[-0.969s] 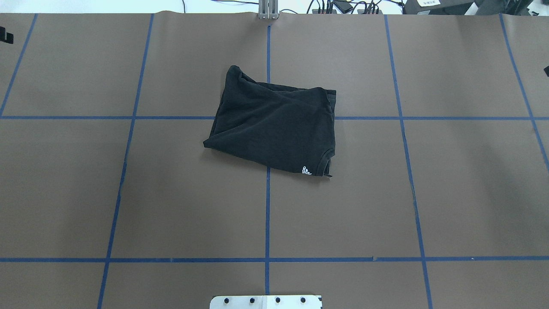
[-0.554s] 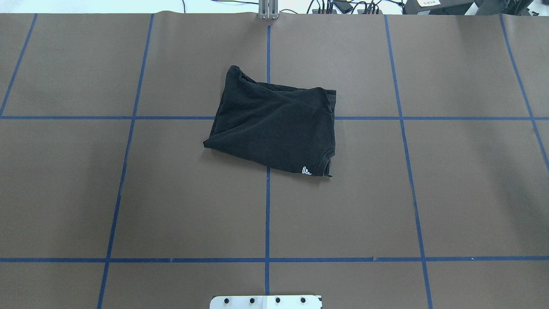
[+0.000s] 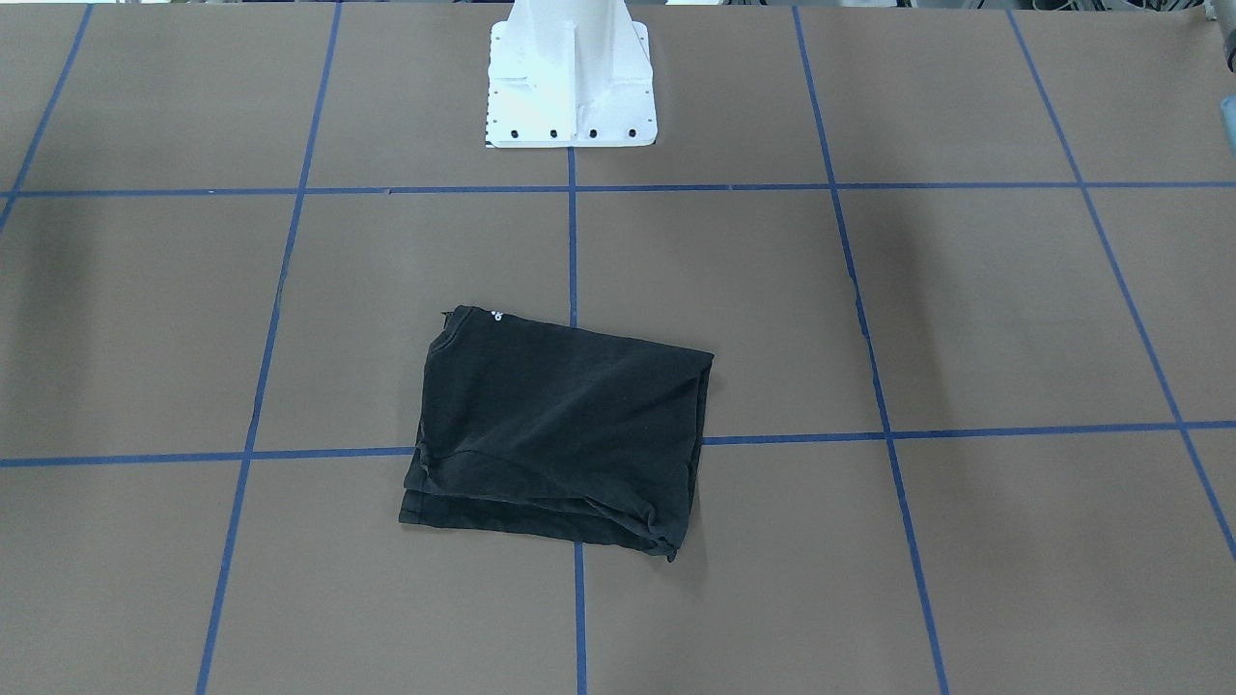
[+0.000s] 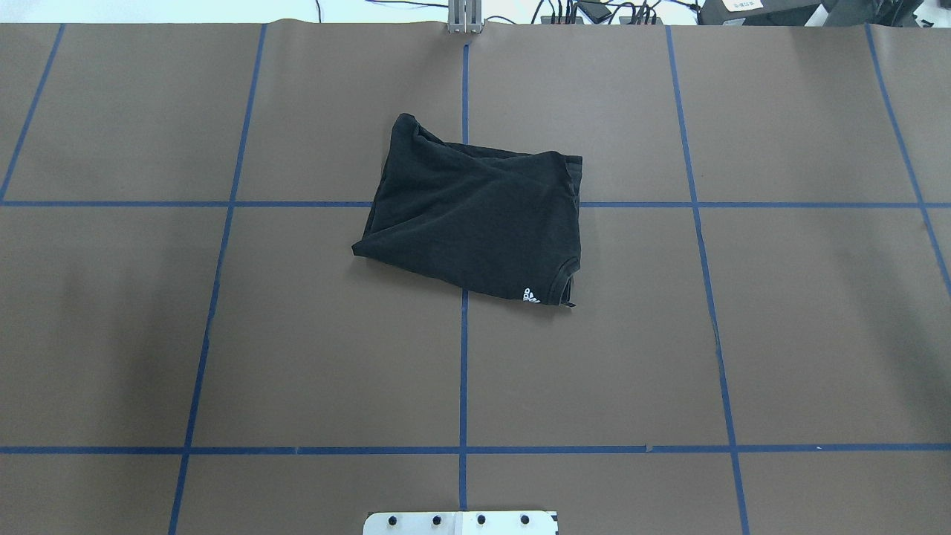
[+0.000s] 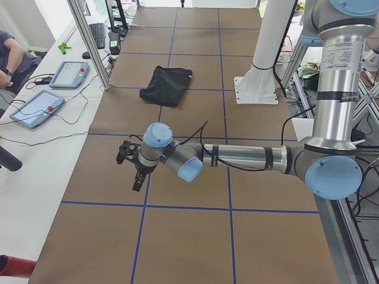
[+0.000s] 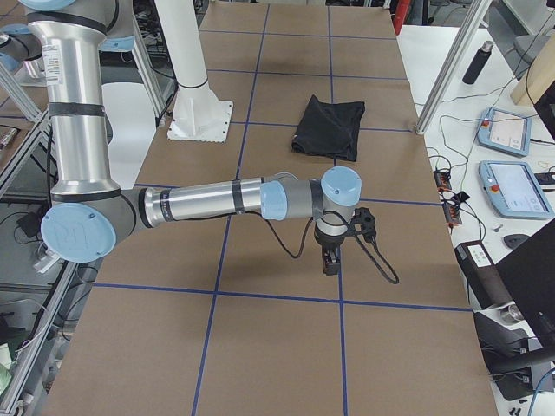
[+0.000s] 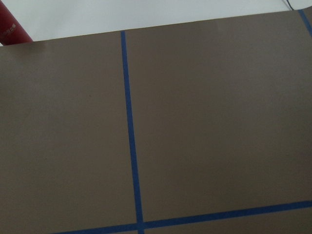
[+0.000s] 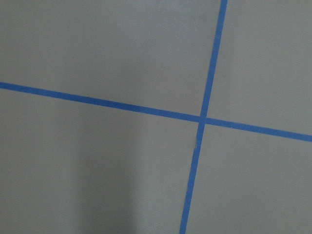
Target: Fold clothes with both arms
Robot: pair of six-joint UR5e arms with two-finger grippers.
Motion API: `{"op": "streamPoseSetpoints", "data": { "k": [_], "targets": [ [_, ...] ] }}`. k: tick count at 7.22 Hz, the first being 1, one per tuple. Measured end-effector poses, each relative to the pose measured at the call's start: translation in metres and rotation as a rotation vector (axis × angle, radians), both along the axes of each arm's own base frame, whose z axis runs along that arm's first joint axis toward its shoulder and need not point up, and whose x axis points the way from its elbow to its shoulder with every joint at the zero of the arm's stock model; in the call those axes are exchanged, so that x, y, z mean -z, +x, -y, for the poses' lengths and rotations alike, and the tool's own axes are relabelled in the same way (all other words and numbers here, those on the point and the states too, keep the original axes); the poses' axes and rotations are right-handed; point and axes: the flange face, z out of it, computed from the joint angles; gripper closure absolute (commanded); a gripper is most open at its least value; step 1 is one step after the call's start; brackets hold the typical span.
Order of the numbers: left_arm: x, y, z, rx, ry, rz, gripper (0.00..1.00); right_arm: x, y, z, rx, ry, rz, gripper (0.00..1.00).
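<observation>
**Folded black shirt is lying mid-table, both arms hanging well clear of it**

The black T-shirt is lying folded into a rumpled, roughly rectangular bundle on the brown table. It is showing plain black cloth with soft creases, apart from a small white logo mark beside the neckline. It is sitting over the crossing of two blue tape lines, well apart from the white pedestal base.

Its long axis is running across the table from the robot's left to its right, slightly tilted so the right end is dipping toward the robot. The neckline corner is pointing toward the robot's near right.

The left gripper and the right gripper are each hanging over bare table, well apart from the shirt and touching no cloth. How far either is spread I cannot tell, since they appear only in the side views.
</observation>
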Motion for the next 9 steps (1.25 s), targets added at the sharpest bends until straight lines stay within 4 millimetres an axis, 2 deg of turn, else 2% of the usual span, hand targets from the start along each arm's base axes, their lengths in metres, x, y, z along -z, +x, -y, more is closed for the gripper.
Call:
{"op": "streamPoseSetpoints", "data": {
  "k": [3, 4, 7, 9],
  "targets": [
    [-0.028, -0.006, -0.015, -0.228, -0.081, 0.111, 0.0, -0.026, 0.007, -0.03, -0.015, -0.054, 0.042, 0.0],
    [-0.028, -0.012, -0.019, -0.249, -0.126, 0.118, 0.0, -0.029, 0.009, -0.034, -0.02, -0.062, 0.047, 0.0],
    [-0.021, -0.047, -0.031, -0.207, -0.241, 0.061, 0.0, -0.029, 0.01, -0.034, -0.031, -0.072, 0.047, 0.0],
    [-0.018, -0.056, -0.036, -0.192, -0.245, 0.028, 0.0, -0.037, 0.011, -0.039, -0.034, -0.088, 0.043, 0.0]
  ]
}}
